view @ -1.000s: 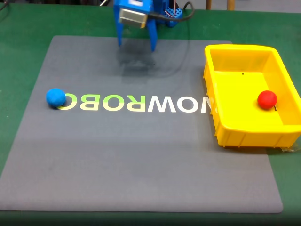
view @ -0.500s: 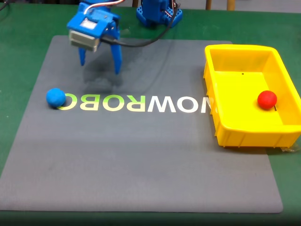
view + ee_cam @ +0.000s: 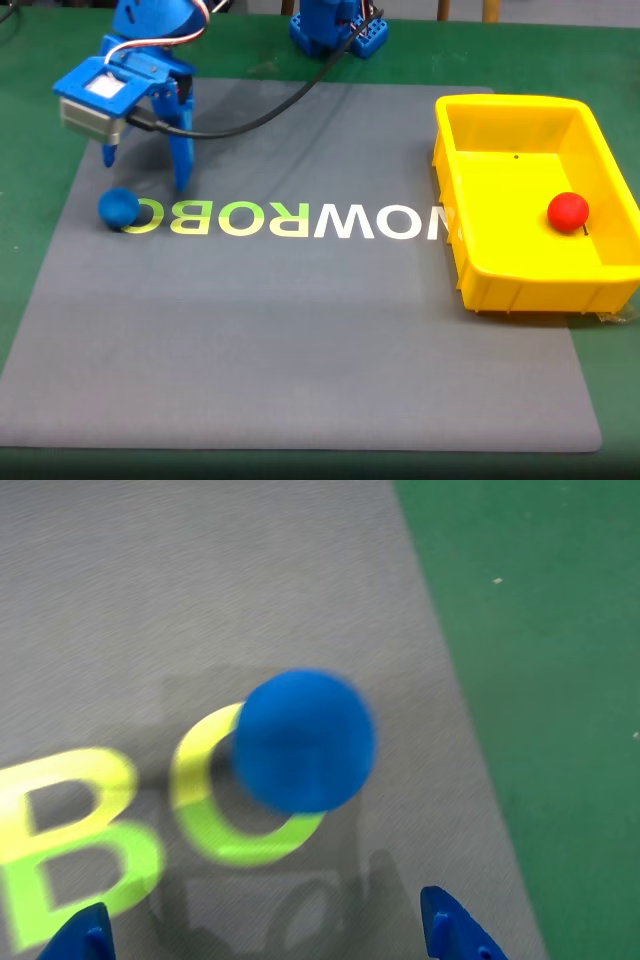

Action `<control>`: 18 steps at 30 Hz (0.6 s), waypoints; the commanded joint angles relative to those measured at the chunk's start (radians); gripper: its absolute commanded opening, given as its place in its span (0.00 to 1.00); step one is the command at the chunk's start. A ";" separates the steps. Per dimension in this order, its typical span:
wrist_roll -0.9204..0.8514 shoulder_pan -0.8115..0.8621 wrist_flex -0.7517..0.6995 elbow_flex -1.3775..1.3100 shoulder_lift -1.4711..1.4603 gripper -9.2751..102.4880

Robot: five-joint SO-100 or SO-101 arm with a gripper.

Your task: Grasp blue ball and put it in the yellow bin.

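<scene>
The blue arm reached out from its base toward the left side of the fixed view. Its gripper (image 3: 145,172) pointed downward, the two fingers (image 3: 183,160) spread wide apart, holding nothing.

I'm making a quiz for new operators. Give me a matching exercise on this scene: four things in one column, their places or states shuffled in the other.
1. blue ball
2. red ball
3. gripper
4. yellow bin

a. inside the bin
b. open, above the blue ball
c. right edge of the mat, fixed view
d. on the mat, by the lettering's end

Pairs: 1-d, 2-a, 3-b, 4-c
</scene>
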State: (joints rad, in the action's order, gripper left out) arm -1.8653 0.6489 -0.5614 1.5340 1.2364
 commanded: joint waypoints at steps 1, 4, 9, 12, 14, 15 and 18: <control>-0.002 0.028 0.003 -0.144 -0.031 0.40; 0.015 0.029 -0.015 -0.222 -0.091 0.40; 0.040 0.023 -0.023 -0.304 -0.163 0.40; 0.060 0.017 -0.023 -0.339 -0.199 0.40; 0.066 0.014 -0.023 -0.357 -0.222 0.40; 0.071 0.011 -0.023 -0.365 -0.232 0.40; 0.080 0.005 -0.023 -0.370 -0.247 0.40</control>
State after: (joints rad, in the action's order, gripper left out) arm -1.8086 0.6596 -0.5829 1.2364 0.9725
